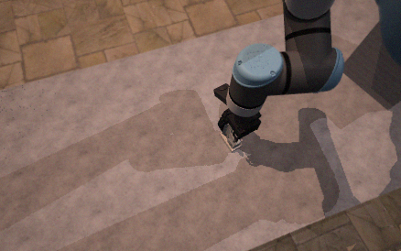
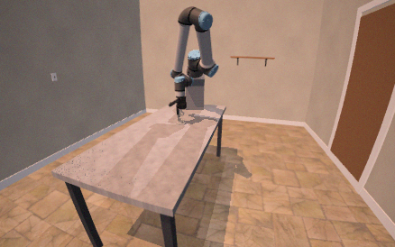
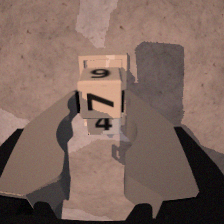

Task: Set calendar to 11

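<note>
Near the desk's (image 1: 69, 137) (image 2: 122, 158) (image 3: 30, 60) far edge, the gripper (image 1: 234, 137) (image 2: 179, 118) (image 3: 101, 92) grips the cube showing 7 (image 3: 94, 111); a tilted release might leave it crooked.

Mottled, matt stone-like tabletop (image 1: 174, 133) (image 2: 135, 153) (image 3: 30, 60); glossy blue plastic-looking arm caps (image 1: 257, 64) (image 2: 206, 21)

"What could you read from the wrist?"

"You had a sideways 7 on the nearer cube (image 3: 101, 93), and a 9, or an inverted 6, on its adjoining face."

"And the 4?"

"Your lower cube (image 3: 103, 126) bore that."
</note>
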`<state>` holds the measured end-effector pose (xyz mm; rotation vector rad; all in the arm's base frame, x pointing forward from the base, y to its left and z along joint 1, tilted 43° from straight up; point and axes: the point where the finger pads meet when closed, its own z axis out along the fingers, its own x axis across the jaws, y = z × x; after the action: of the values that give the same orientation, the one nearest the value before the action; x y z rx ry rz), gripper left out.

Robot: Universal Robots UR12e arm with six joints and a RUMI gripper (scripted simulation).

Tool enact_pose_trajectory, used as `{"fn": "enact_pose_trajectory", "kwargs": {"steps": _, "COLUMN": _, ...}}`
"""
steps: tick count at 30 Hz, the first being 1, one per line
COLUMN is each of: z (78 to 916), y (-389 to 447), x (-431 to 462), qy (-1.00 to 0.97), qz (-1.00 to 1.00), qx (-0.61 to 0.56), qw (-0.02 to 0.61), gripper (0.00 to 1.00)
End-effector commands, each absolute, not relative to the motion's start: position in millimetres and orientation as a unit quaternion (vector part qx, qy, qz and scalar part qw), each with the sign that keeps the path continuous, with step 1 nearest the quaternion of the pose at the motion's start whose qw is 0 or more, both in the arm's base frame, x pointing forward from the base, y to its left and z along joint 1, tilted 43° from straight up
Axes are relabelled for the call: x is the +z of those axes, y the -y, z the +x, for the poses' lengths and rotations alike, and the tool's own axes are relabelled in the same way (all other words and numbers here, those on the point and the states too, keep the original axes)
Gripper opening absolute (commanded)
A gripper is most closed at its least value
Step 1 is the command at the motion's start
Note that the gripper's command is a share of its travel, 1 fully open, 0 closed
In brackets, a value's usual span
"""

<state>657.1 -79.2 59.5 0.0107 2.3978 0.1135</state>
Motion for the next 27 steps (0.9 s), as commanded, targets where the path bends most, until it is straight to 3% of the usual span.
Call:
{"fn": "enact_pose_trajectory", "kwargs": {"steps": 1, "z": 661.5, "y": 78.8, "x": 57.4, "qy": -0.931, "qz": 0.004, "qx": 0.043, "qw": 0.363, "gripper": 0.10}}
{"fn": "enact_pose_trajectory", "kwargs": {"steps": 27, "z": 666.0, "y": 77.8, "x": 50.9, "qy": -0.931, "qz": 0.004, "qx": 0.044, "qw": 0.363, "gripper": 0.10}}
